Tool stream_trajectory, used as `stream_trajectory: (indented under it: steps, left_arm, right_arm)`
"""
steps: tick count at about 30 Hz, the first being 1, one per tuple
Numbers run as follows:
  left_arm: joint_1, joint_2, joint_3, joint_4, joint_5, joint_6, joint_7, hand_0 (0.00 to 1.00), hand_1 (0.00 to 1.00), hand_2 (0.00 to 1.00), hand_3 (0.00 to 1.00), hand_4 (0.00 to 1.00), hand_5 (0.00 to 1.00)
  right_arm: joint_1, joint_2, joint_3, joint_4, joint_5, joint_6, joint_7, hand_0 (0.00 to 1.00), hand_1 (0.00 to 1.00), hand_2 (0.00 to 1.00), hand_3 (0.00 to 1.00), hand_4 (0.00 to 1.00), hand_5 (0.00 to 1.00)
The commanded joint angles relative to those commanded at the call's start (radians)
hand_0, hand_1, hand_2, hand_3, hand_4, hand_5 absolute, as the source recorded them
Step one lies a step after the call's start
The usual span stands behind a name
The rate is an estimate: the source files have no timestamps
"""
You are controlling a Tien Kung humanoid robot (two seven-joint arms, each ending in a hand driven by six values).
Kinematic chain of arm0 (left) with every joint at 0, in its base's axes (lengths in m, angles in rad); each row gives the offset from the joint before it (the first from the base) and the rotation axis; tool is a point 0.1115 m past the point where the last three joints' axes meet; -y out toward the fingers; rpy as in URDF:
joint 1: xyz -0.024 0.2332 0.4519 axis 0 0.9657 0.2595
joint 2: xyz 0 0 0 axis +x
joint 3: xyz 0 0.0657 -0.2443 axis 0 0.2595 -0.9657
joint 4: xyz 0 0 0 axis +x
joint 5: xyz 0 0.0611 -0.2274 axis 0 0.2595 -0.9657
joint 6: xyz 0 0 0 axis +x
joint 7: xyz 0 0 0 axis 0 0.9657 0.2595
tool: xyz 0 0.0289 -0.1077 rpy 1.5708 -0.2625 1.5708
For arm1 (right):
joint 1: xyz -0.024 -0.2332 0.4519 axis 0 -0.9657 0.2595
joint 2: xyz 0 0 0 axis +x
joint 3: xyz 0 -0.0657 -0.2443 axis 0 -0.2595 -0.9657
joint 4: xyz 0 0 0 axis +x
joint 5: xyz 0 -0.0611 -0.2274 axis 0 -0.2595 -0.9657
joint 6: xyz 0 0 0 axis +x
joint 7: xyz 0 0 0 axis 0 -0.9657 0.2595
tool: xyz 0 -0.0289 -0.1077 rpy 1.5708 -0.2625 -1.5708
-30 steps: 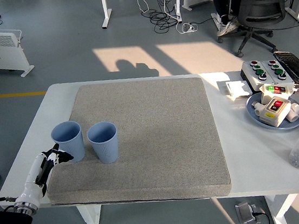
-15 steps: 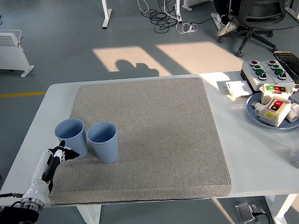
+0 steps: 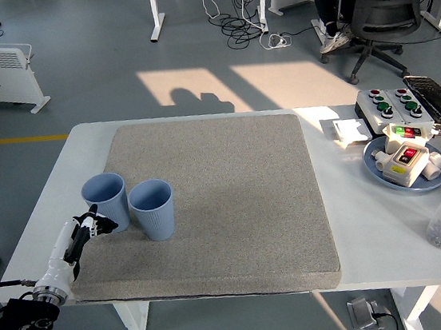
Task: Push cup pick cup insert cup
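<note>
left hand (image 3: 84,232): fingers loosely extended, holding nothing | left blue cup (image 3: 105,201): at its fingertips, apparently touching | right blue cup (image 3: 153,209): just beside, upright on grey mat (image 3: 224,197)

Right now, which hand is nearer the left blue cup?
Left. The left hand sits at the left blue cup's near-left base; the right hand is out of view.

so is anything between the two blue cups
No: head view shows only a narrow strip of grey mat between left cup and right cup.
</note>
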State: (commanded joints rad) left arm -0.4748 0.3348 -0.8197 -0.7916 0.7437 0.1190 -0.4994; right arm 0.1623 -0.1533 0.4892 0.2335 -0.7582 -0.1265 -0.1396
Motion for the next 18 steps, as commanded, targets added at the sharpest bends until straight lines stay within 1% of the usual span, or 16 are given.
stream_trajectory:
  steps: [4,12,18]
  left_arm:
    - [-0.025,0.0,0.036,0.02,-0.022,-0.004,0.0,0.634,0.543,0.47,0.394,0.509,0.998]
    - [-0.054,-0.009,0.071,0.049,-0.056,-0.007,-0.003,0.634,0.543,0.47,0.394,0.506,0.998]
    - [-0.08,-0.016,0.102,0.082,-0.087,-0.005,-0.008,0.632,0.542,0.47,0.393,0.501,0.998]
  right_arm:
    - [0.002,0.0,0.001,0.0,-0.004,0.001,-0.001,0.739,0.678,0.662,0.594,0.176,0.391]
    - [0.003,0.001,-0.001,0.001,-0.001,0.001,0.0,0.739,0.678,0.662,0.594,0.176,0.391]
    - [0.002,0.002,-0.001,0.001,-0.003,0.001,-0.001,0.738,0.678,0.662,0.594,0.176,0.391]
